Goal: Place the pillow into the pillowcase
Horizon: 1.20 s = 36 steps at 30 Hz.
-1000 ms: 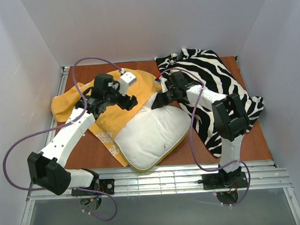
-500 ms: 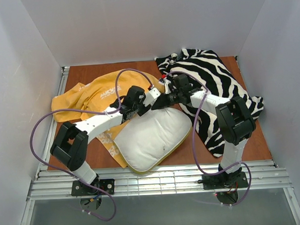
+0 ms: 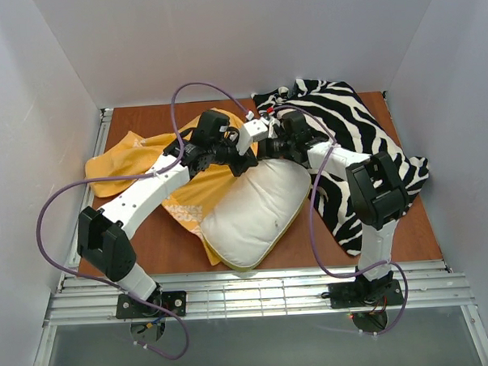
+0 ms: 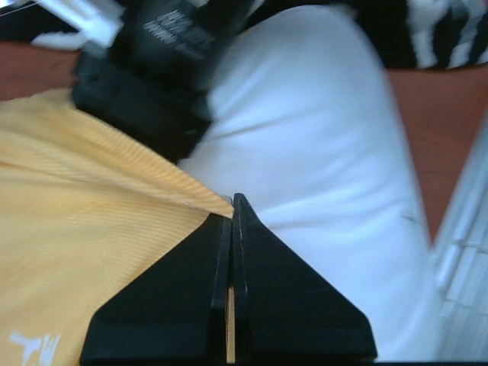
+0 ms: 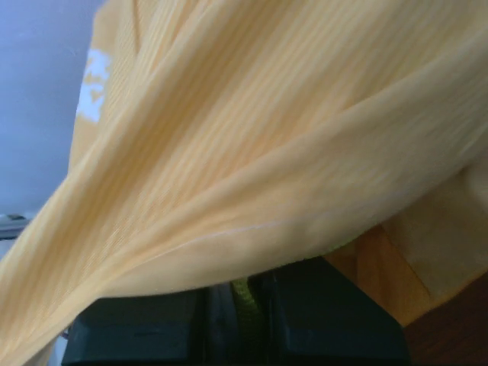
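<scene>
The white pillow (image 3: pixel 257 211) lies at the table's middle, its far end raised between the two grippers. The orange-yellow pillowcase (image 3: pixel 133 155) is spread to its left and partly under it. My left gripper (image 3: pixel 241 164) is at the pillow's far edge; in the left wrist view it (image 4: pixel 232 204) is shut, with a thin strip of the pillowcase (image 4: pixel 84 229) pinched between its jaws beside the pillow (image 4: pixel 320 152). My right gripper (image 3: pixel 263 154) meets it from the right; in its wrist view it (image 5: pixel 242 293) is shut on the pillow's yellow-green band (image 5: pixel 242 290), under draped pillowcase (image 5: pixel 252 152) cloth.
A black-and-white zebra-striped cloth (image 3: pixel 359 137) covers the back right of the brown table (image 3: pixel 149 244), under the right arm. White walls close in the left, back and right. A metal rail (image 3: pixel 257 294) runs along the near edge.
My left arm swung right from the pillowcase's middle to the pillow's far edge, and its jaws closed on the pillowcase's edge. The pillow shifted slightly right. The right gripper kept its grip.
</scene>
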Each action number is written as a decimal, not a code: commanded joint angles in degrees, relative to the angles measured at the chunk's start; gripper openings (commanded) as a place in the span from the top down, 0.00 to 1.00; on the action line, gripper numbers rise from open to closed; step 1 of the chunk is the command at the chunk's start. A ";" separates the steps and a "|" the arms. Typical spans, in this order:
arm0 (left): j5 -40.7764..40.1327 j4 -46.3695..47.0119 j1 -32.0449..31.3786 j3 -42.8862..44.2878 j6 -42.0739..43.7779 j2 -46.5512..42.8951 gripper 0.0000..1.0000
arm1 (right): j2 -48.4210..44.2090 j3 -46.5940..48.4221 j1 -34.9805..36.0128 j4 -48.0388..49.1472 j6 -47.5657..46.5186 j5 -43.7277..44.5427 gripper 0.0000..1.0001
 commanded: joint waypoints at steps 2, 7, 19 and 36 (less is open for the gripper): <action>29.41 -7.58 -2.29 2.99 -8.91 -3.92 1.00 | -2.21 0.79 -1.53 23.48 18.15 1.27 0.99; 13.62 -0.91 2.44 -9.94 -7.95 -6.56 1.00 | -1.52 -2.38 -3.21 28.53 21.52 1.99 0.99; -5.39 7.79 16.25 -11.10 -14.00 5.47 0.97 | -9.49 13.87 -7.51 -34.10 -30.47 9.06 0.01; 1.82 6.13 20.30 -1.68 -11.82 3.75 0.37 | -20.94 -24.27 -6.29 -29.05 -18.84 -3.91 0.01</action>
